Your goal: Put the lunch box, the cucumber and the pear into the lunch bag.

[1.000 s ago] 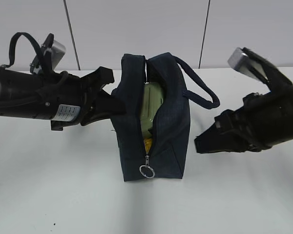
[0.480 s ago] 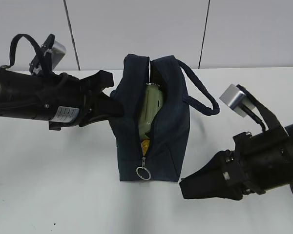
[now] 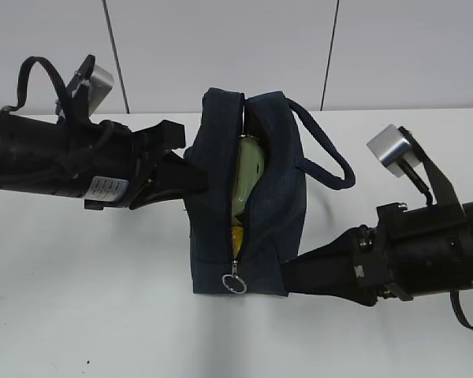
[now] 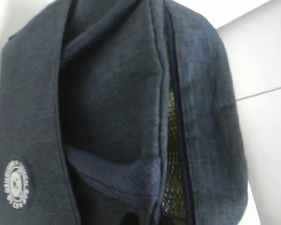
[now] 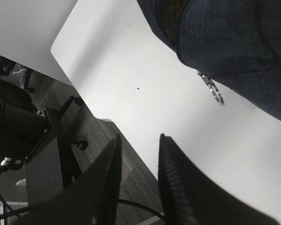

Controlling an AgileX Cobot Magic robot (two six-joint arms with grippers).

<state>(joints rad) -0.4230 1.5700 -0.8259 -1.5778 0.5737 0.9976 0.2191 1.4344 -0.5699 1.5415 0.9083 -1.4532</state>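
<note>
The dark navy lunch bag point(image 3: 276, 205) stands mid-table with its zipper partly apart. Through the gap show the pale green lunch box point(image 3: 248, 177) and, lower down, a bit of the yellow pear point(image 3: 236, 235). The cucumber is hidden. My left gripper point(image 3: 191, 179) presses against the bag's left side; bag fabric point(image 4: 107, 93) fills the left wrist view and hides the jaws. My right gripper point(image 3: 293, 276) lies low at the bag's front right corner. It is open point(image 5: 140, 137) with nothing between the fingers. The silver ring pull point(image 3: 235, 284) hangs just left of it.
The bag's looped handle point(image 3: 327, 153) sticks out to the right above my right arm. The ring pull point(image 5: 214, 91) dangles over the white table point(image 5: 131, 70), whose front edge drops to dark floor just under my right fingers.
My right arm has dropped and swung left, from beside the bag to its front right corner. The bag's opening has narrowed a little. The left arm has barely shifted.
</note>
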